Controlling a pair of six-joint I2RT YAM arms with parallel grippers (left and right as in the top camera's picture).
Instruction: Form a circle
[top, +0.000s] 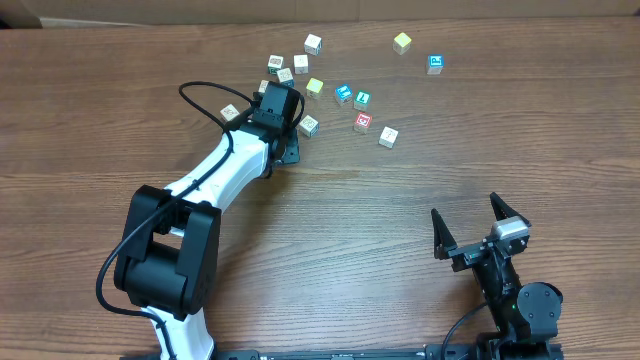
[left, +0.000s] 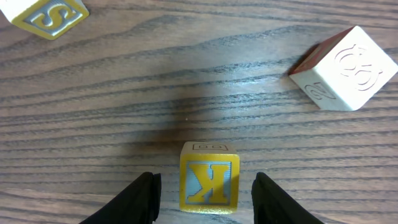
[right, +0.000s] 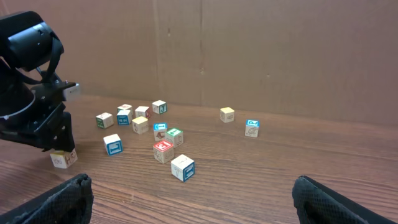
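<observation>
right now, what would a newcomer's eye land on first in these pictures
The white-and-black left arm stretches to the far side of the wooden table, into a loose scatter of small wooden picture cubes. Its left gripper stands open around a yellow-faced cube printed with a K, without touching it. The right gripper sits wide open at the near right edge.

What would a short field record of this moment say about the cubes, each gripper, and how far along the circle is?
cubes: over a dozen, scattered loosely on the wooden table; one is a red-faced cube
left gripper: open, one finger on each side of the yellow K cube, with a gap on both sides
right gripper: open, empty, at the robot's end of the table, apart from the cubes
circle: not formed; no ring visible
</observation>
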